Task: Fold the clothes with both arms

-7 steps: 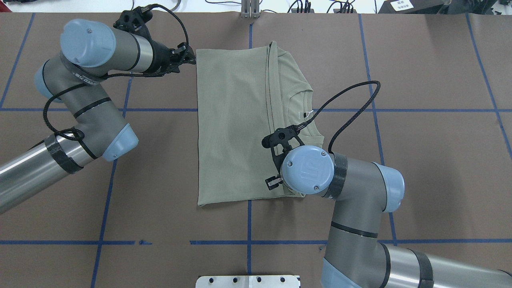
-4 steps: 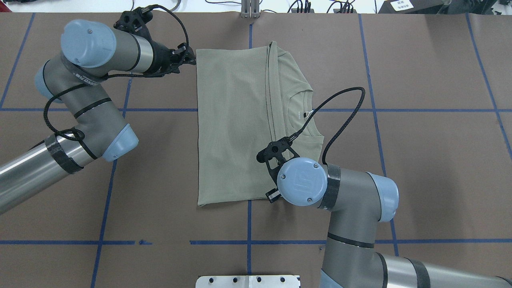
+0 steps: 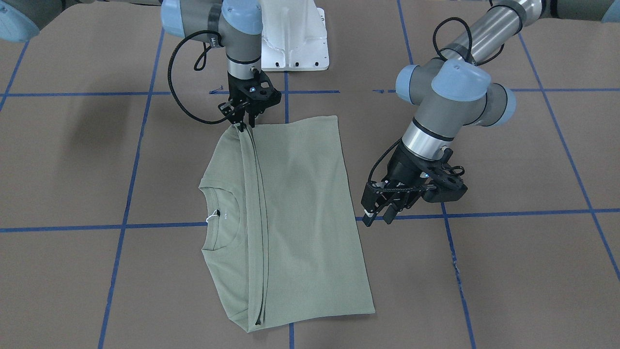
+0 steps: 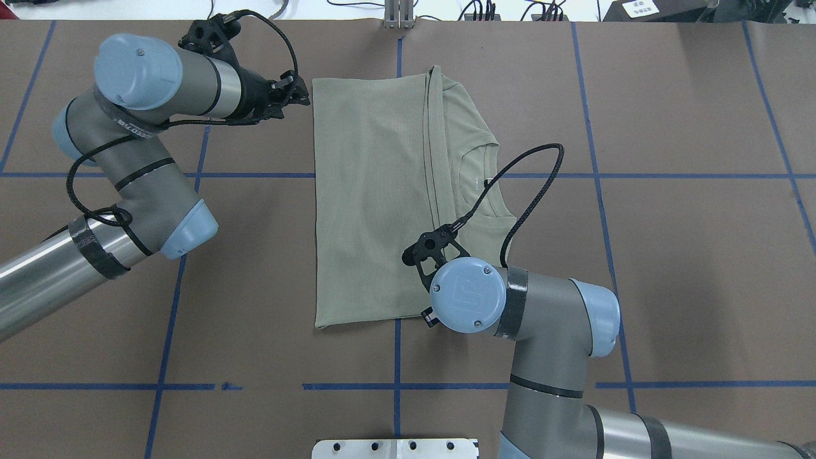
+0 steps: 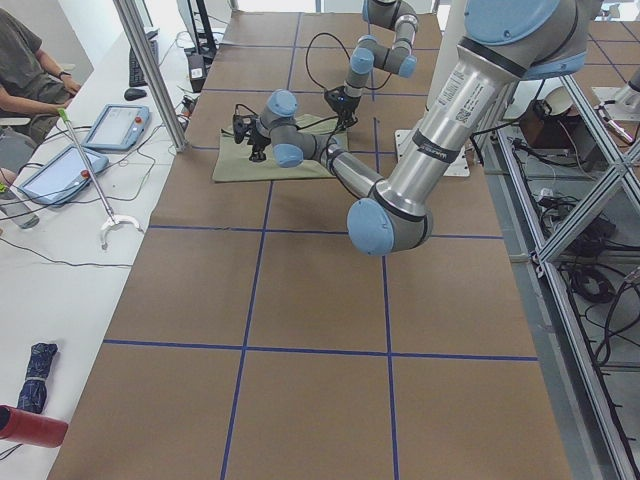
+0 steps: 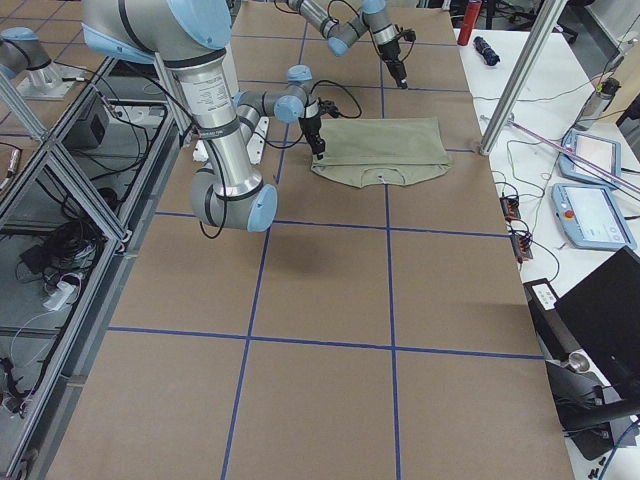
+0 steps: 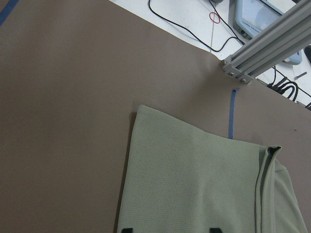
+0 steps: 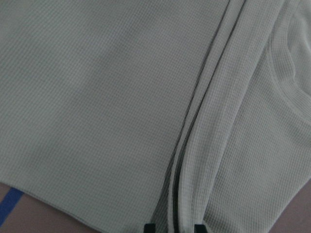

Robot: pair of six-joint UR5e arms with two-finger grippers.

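Observation:
The sage-green shirt [image 4: 376, 204] lies folded flat on the brown table, collar [image 3: 220, 228] and white neck tag [image 3: 211, 216] showing beside a long fold. My left gripper [image 3: 380, 215] hovers open and empty just off the shirt's far corner [image 7: 138, 109]; its fingertips [image 7: 126, 229] are about half spread. My right gripper [image 3: 242, 127] stands at the shirt's near hem on the fold line. Its fingertips [image 8: 149, 226] straddle the folded strip [image 8: 204, 97] with a gap between them, and are closing. In the overhead view it is mostly hidden under its wrist [image 4: 465, 303].
The white pedestal base [image 3: 293, 43] stands at the robot's edge of the table. Blue tape lines [image 4: 255, 174] grid the table. An aluminium post [image 7: 262, 53] rises past the far edge. Tablets [image 5: 110, 125] and a seated person [image 5: 25, 70] are at the side bench.
My right gripper has moved along the fold toward the robot, to the shirt's near hem. My left gripper has stayed just off the far corner. The shirt has not moved.

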